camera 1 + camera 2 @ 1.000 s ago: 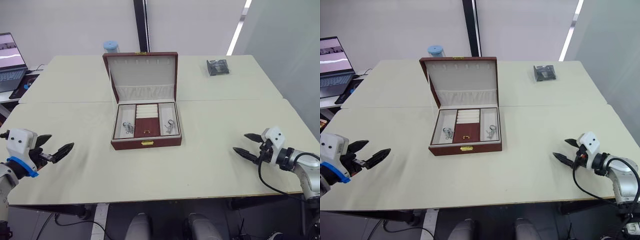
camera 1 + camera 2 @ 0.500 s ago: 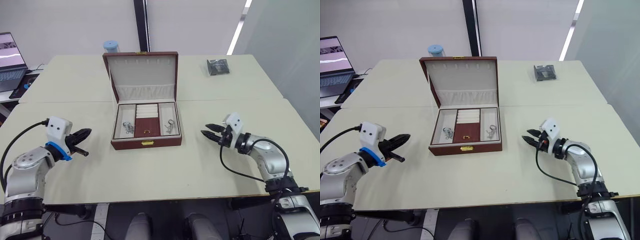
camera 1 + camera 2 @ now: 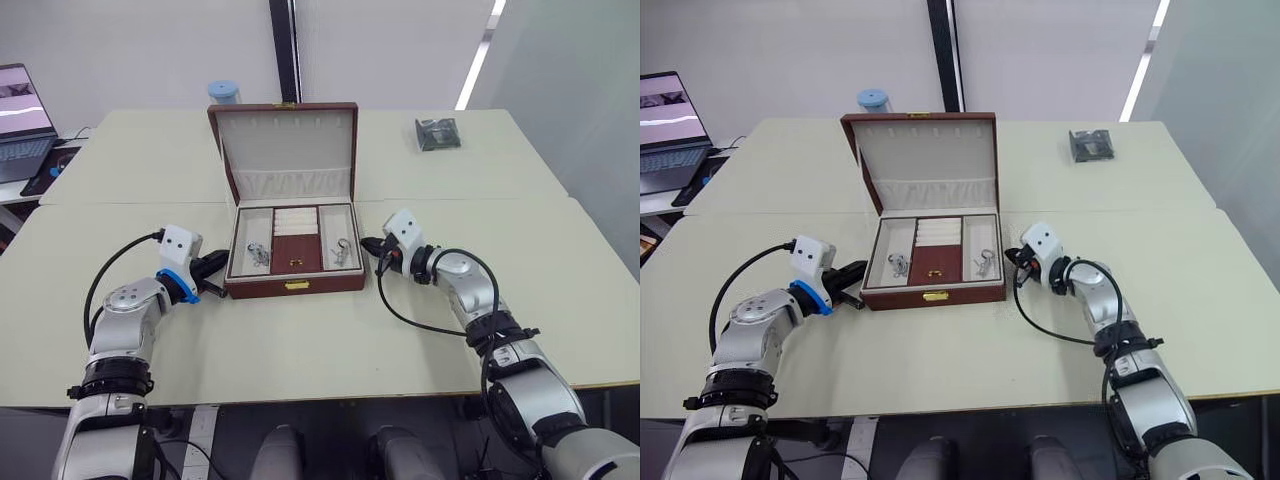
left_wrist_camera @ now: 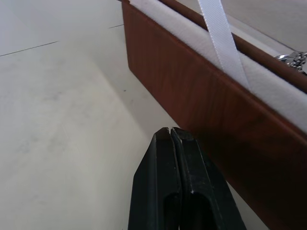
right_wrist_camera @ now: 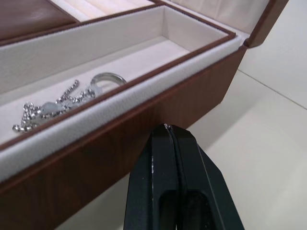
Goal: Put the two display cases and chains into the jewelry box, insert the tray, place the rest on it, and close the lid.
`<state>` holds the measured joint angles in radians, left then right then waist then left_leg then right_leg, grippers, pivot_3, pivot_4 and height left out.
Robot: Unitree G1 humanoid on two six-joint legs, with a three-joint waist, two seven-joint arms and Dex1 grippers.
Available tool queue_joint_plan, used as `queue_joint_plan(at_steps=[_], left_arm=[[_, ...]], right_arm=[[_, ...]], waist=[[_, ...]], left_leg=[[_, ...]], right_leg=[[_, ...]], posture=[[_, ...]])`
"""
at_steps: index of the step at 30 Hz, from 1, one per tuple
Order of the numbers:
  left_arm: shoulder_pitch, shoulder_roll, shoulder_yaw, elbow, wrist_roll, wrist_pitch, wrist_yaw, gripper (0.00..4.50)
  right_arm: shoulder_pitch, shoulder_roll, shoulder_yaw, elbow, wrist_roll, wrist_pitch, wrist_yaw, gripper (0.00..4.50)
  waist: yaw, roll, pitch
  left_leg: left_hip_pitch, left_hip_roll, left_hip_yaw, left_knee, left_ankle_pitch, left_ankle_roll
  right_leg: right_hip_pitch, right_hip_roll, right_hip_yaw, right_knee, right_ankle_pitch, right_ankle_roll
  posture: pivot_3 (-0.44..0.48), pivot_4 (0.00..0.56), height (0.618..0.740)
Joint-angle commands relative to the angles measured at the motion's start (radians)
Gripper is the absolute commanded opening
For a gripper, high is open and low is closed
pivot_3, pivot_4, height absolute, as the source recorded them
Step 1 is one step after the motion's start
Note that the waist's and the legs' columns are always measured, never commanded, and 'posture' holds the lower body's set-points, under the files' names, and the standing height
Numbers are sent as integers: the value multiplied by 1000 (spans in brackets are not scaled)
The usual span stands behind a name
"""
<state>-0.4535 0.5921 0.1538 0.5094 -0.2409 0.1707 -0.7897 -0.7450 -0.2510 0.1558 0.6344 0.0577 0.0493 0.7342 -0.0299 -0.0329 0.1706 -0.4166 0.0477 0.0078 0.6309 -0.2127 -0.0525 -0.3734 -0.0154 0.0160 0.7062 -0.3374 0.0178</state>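
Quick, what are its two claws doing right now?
Left gripper: shut, holding nothing, beside the jewelry box.
Right gripper: shut, holding nothing, at the box's other side.

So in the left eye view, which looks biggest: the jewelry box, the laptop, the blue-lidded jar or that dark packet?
1. Jewelry box, by far.
2. Laptop, though the frame edge cuts it off, so its rank is unsure.
3. Dark packet and blue-lidded jar look alike; the box hides part of the jar.
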Motion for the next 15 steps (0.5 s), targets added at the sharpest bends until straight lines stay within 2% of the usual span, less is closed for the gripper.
queue_joint_plan(at_steps=[1, 9, 15], left_arm=[[-8, -11, -26, -53, -7, 13, -38, 0], [77, -26, -61, -208, -38, 101, -93, 0], [193, -48, -92, -415, -64, 199, -90, 0]], right_arm=[[-9, 11, -6, -40, 18, -15, 37, 30], [115, -23, 22, -289, 114, 130, 228, 30], [229, -48, 44, -474, 147, 240, 253, 30]], waist=[[0, 0, 0], [0, 0, 0], [0, 0, 0]], left_leg=[[0, 0, 0, 0, 0, 0], [0, 0, 0, 0, 0, 0], [0, 0, 0, 0, 0, 0]], right_leg=[[0, 0, 0, 0, 0, 0], [0, -1, 0, 0, 0, 0], [1, -1, 0, 0, 0, 0]], posture=[[0, 150, 740], [0, 150, 740], [0, 150, 740]])
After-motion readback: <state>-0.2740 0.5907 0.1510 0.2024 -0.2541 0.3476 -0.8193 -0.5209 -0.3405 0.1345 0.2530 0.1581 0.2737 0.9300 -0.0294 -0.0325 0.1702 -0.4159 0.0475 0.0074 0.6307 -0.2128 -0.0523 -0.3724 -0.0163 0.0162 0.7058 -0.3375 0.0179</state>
